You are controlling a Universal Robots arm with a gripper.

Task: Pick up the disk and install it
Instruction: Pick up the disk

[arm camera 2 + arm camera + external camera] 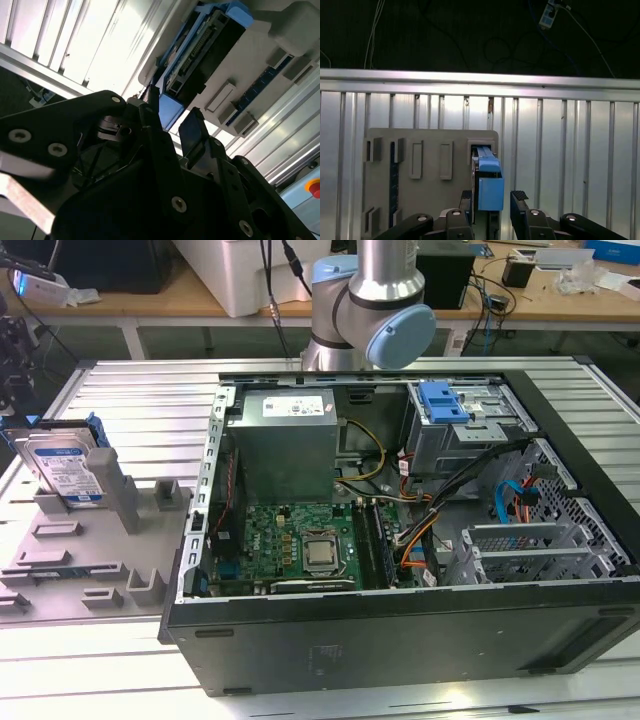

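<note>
At the exterior view's left edge of the ribbed metal surface [140, 390], the disk [62, 468] stands on edge in a slot of a gray holder [100, 530]. The upright pose leaves the narrow blue-framed top free for a grip from above. In the first wrist view the claw [492, 197] hangs directly over the disk, released. Its black fingers [520, 200] straddle the blue carrier, with a gap showing on at least one side, so nothing is grasped and the disk is not yet lifted. Toward the exterior view's right, the open computer case [400, 640] lies on its side. Its drive cage [470, 425], in the case's near right corner, faces upward, and by the look of it this is where the disk belongs.
</note>
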